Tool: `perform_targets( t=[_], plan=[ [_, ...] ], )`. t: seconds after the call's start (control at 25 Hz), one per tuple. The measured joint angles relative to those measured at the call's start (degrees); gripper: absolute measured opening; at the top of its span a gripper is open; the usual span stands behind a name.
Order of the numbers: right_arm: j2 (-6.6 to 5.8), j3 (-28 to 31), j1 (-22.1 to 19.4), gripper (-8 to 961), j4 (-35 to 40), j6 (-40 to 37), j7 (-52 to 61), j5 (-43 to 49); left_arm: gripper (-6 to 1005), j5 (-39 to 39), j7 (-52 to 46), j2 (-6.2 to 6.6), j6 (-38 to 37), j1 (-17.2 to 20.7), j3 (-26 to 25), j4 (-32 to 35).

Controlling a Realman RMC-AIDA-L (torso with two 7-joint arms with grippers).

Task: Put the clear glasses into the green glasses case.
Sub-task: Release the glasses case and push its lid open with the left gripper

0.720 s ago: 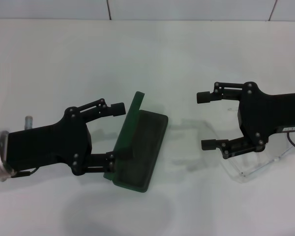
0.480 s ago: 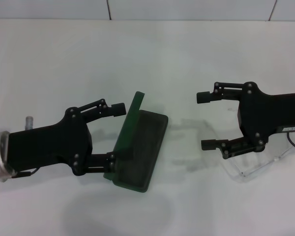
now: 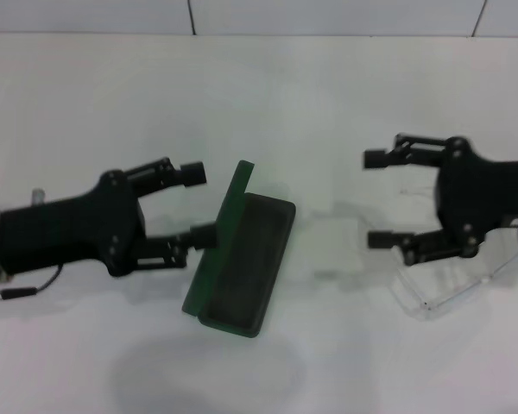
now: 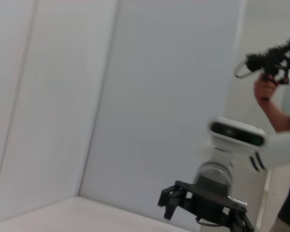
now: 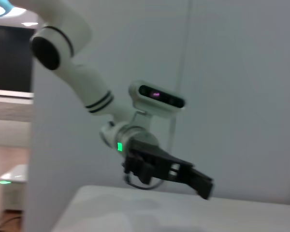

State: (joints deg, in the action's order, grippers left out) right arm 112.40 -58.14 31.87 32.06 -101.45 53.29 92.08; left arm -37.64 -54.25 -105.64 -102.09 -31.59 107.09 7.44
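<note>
The green glasses case (image 3: 249,269) lies open in the middle of the white table, its lid (image 3: 217,246) standing up along the left side. My left gripper (image 3: 198,203) is open just left of the lid. Its lower fingertip (image 3: 205,235) is right by the lid's edge, and I cannot tell whether they touch. The clear glasses (image 3: 445,291) lie on the table at the right, partly under my right gripper (image 3: 375,199), which is open and holds nothing. The case's inside shows only dark lining.
The white table (image 3: 268,112) ends at a tiled wall behind. In the left wrist view the right arm's gripper (image 4: 203,205) shows far off, with a person's hand (image 4: 265,89) holding a device. In the right wrist view the left arm (image 5: 166,171) shows over the table.
My left gripper has drawn back to the left and slightly up, away from the case. My right gripper has shifted to the right. The case and the glasses stay where they were.
</note>
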Motion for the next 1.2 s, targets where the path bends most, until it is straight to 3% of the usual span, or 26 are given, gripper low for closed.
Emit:
perform_targets(
  t=[0.08,0.12,0.32,0.72,0.96,1.12,1.2],
  plan=[
    [0.32,2.8,-1.5,855,1.3,-0.1,0.1,-0.1,869,0.4,-5.8,1.15,0.7,-1.0,0.0,0.0],
    [0.73,5.1,-2.3,855,1.7,0.0,0.0,-0.2,868,0.6,-12.1,2.3,2.8,-2.4,0.1,0.0],
    [2.86,19.5,-4.5,855,1.0,1.4,-0.2,-0.8,867,-2.0,-22.8,3.04,10.0,-5.3,0.7,0.1],
    [2.78,20.3,-4.9,855,0.5,1.8,-0.3,-0.4,839,-6.2,-25.3,2.62,18.1,-8.3,0.3,2.6],
    [2.65,19.8,-4.6,855,0.5,2.0,-0.3,-0.2,836,-10.5,-24.8,3.01,31.0,-4.6,-4.0,16.0],
    [2.47,19.1,-4.5,855,0.6,2.1,-0.3,-0.2,834,-25.4,-34.7,2.38,35.1,-1.4,-12.2,28.0],
    [2.37,18.9,-4.5,855,0.6,2.5,-0.3,-0.1,833,-35.3,-41.3,1.3,34.4,1.4,-17.1,35.7]
  ],
)
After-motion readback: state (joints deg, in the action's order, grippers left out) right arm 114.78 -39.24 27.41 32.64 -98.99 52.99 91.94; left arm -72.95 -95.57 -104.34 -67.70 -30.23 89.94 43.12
